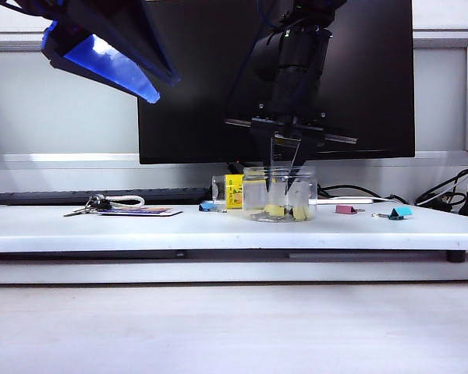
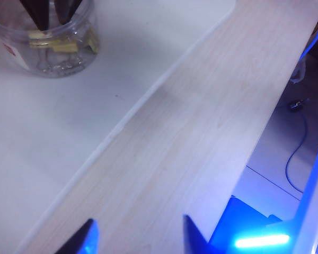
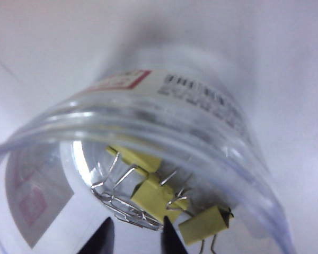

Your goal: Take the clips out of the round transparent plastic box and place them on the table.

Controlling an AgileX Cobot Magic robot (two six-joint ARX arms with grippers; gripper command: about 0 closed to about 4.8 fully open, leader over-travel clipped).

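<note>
The right hand (image 3: 135, 238) reaches straight down through the open mouth of the squat, round, clear plastic box with a white label (image 1: 279, 193). Its two dark fingers (image 3: 100, 239) stand a little apart, just over the tangle at the bottom. Whether they pinch anything I cannot tell, as only the tips show. Beneath them lie the small pale-yellow binder clips with thin silver wire handles (image 3: 153, 194), heaped together on the box floor with handles crossing and no shared direction. One clip (image 3: 204, 225) lies a bit aside, against the wall. The box stands upright, its axis vertical, mouth up, near the middle of the long white desk (image 1: 140, 230), and set back from the thick front edge. Its wall rings the fingers closely, so there is little sideways room inside.

The left hand (image 2: 140, 233) hangs high over the left end, fingers partly open and holding nothing, out past the desk's front edge above pale wood flooring (image 2: 212, 121). Bare desk surface lies between that edge and the box.
</note>
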